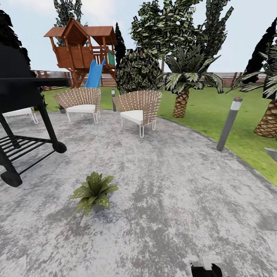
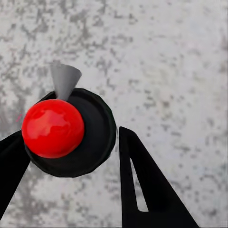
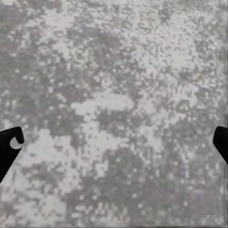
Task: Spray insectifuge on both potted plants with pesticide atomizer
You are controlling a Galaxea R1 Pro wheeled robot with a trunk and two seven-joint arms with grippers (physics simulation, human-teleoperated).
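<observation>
left gripper [image 2: 71, 156] fingers closed on pesticide atomizer [image 2: 71, 133], red ball on top; right gripper [image 3: 114, 142] fingers wide apart, empty, over patio [image 1: 161, 184]; 1 potted plant [image 1: 93, 191] on paving ahead.

Through the left wrist camera I look straight down on mottled grey paving [image 2: 180, 61]. My left tool [image 2: 71, 156] has its two black fingers [image 2: 147, 190] spread, and between them sits a round black object [image 2: 95, 137] with a glossy red ball [image 2: 52, 128] on top and a small grey cone [image 2: 64, 78] sticking out beyond it. One finger overlaps the black body's edge; whether the other touches it, I cannot tell.
</observation>
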